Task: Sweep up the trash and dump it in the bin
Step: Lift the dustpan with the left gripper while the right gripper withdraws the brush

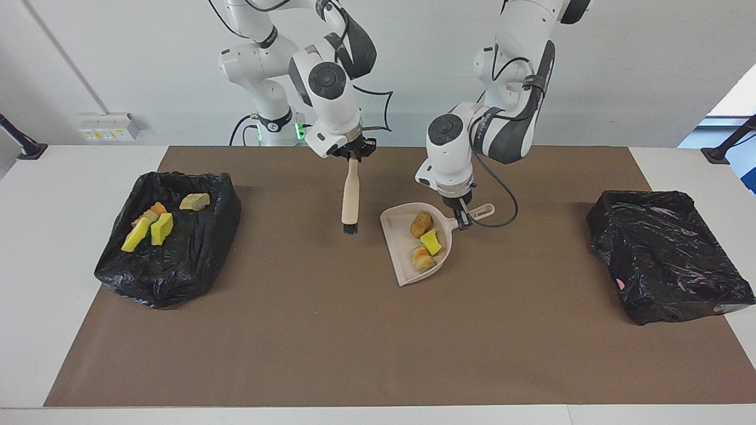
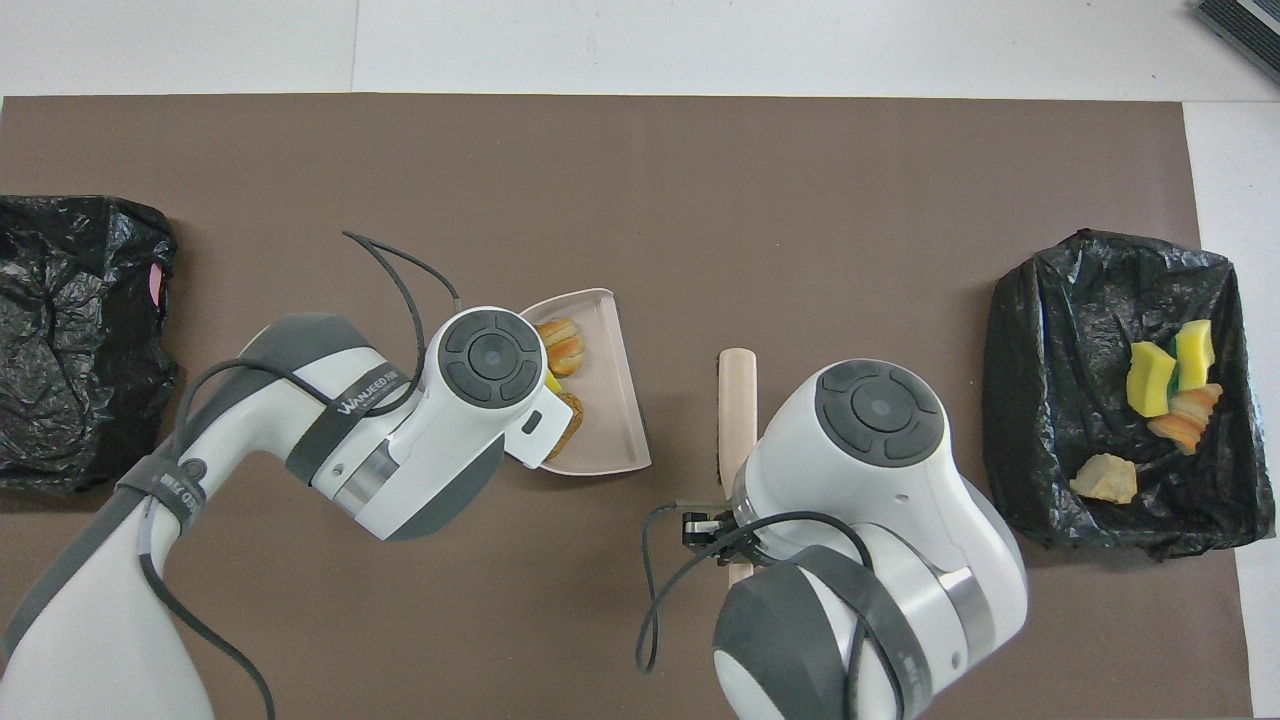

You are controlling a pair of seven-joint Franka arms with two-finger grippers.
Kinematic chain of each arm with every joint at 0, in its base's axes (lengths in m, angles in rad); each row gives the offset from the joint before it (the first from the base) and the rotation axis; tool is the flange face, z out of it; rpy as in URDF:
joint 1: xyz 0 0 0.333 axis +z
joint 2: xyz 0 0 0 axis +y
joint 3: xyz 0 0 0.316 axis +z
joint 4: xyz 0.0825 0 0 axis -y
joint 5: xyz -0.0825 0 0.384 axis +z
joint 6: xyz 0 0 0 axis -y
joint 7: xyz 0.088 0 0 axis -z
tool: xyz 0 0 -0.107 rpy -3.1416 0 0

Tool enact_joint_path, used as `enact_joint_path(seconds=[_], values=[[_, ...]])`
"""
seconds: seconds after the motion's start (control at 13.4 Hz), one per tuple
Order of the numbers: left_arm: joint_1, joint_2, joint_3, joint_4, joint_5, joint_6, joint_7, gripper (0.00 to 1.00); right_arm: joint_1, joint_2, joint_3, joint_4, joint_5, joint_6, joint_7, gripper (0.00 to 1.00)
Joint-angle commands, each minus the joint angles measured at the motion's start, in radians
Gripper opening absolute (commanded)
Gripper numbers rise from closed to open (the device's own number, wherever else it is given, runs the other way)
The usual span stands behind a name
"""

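Observation:
My left gripper (image 1: 462, 217) is shut on the handle of the beige dustpan (image 1: 403, 251), which sits low over the middle of the brown mat. In the pan lie a golden-brown bread roll (image 1: 420, 224), a yellow foam chunk (image 1: 431, 241) and a striped croissant (image 1: 422, 258). My right gripper (image 1: 352, 154) is shut on the beige brush (image 1: 350, 195), which hangs bristles down (image 1: 349, 227) beside the pan, apart from it. A black-lined bin (image 1: 177, 277) toward the right arm's end holds several pieces: yellow foam chunks (image 1: 161, 228), a croissant (image 1: 152, 212), a tan chunk (image 1: 195, 201).
A second black-lined bin (image 1: 667, 260) stands toward the left arm's end; I see no trash in it. It shows in the overhead view (image 2: 80, 340) too. The left arm's black cable (image 1: 502, 195) loops beside the dustpan handle. The brown mat (image 1: 378, 342) covers the table.

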Motion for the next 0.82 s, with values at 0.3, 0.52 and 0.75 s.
enact_joint_path(seconds=[0.3, 0.52, 0.75], values=[[-0.021, -0.135, 0.165, -0.012, -0.027, -0.004, 0.225, 0.0, 0.05, -0.063, 0.013, -0.036, 0.074, -0.014, 0.197, 0.0], [-0.034, -0.216, 0.299, -0.012, -0.095, -0.01, 0.394, 0.0, 0.113, -0.106, 0.013, -0.106, 0.114, 0.044, 0.235, 0.0], [-0.038, -0.262, 0.439, -0.011, -0.112, -0.01, 0.562, 0.0, 0.215, -0.069, 0.015, -0.149, 0.117, 0.166, 0.304, 0.0]])
